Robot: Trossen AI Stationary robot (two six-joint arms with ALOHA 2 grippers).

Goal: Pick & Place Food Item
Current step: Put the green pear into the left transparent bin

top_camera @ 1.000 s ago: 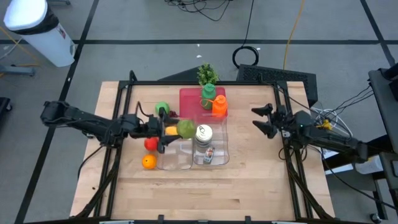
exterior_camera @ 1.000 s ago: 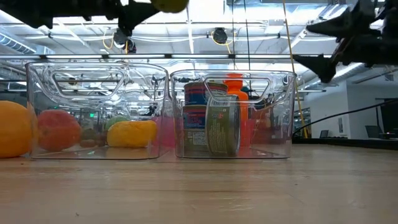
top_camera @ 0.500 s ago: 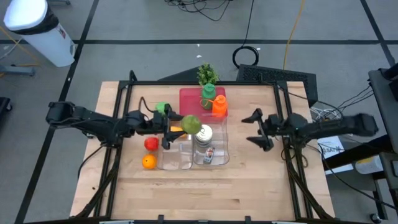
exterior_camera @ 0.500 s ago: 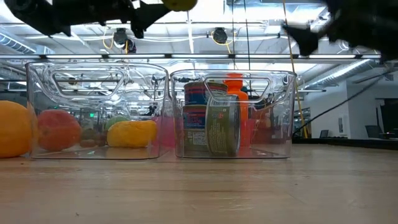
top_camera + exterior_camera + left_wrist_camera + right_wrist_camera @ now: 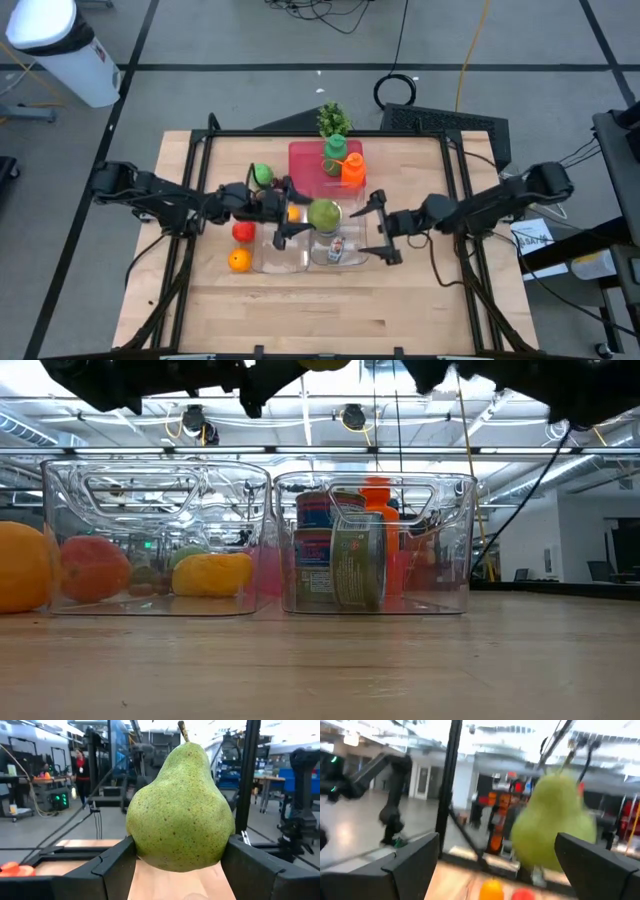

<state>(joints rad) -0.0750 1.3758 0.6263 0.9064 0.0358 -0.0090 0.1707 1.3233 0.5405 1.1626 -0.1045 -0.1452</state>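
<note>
A green speckled pear (image 5: 180,805) hangs upright, stem up, over the two clear bins (image 5: 305,262) at the table's middle, with my left gripper (image 5: 300,214) shut on it. In the high view the pear (image 5: 323,213) is above the right-hand bin, which holds cans (image 5: 335,565). My right gripper (image 5: 374,228) stands open just to the pear's right, pointing at it, with nothing between its fingers. Its wrist view shows the pear (image 5: 552,822) ahead of it. In the low view only the pear's underside (image 5: 325,364) shows at the top edge. My left gripper pinches the pear's wide lower body (image 5: 145,852) between its two fingers, one on each side. The fingers (image 5: 112,867) come in about level from the table's left. The pear stands upright in the hold, lifted clear above the bins.
An orange (image 5: 238,260), a red fruit (image 5: 242,231) and a green fruit (image 5: 262,175) lie left of the bins. A red board (image 5: 305,160) with a green bottle (image 5: 335,155) and an orange bottle (image 5: 352,168) lies behind them. A yellow fruit (image 5: 212,573) is in the left bin.
My left gripper has carried the pear toward the table's right, from over the left bin to over the right one, still upright. My right gripper has swung in from the table's right edge toward the pear and rolled, its fingers staying open.
</note>
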